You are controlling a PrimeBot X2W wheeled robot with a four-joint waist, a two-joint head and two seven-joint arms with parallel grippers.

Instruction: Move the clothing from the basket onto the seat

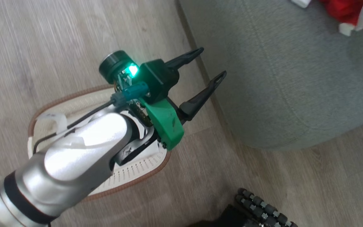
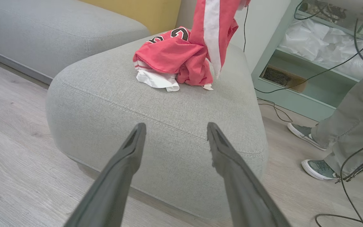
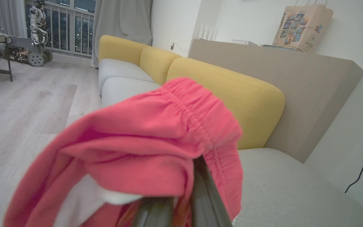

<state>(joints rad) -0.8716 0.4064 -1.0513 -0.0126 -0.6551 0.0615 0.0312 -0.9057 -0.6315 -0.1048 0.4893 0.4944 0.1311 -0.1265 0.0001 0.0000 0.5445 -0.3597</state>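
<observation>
Clothing [image 2: 172, 60] lies heaped on the seat [image 2: 169, 110] — red fabric with white trim, toward its far side. Another red piece [image 3: 156, 135] with a gathered waistband hangs down over that heap, pinched in the right jaws, which are closed tight on it. Left jaws stand wide apart and hold nothing, pointing at the seat's near edge from above the basket [image 1: 131, 171], which sits on the floor [image 1: 43, 47] just beside the seat.
</observation>
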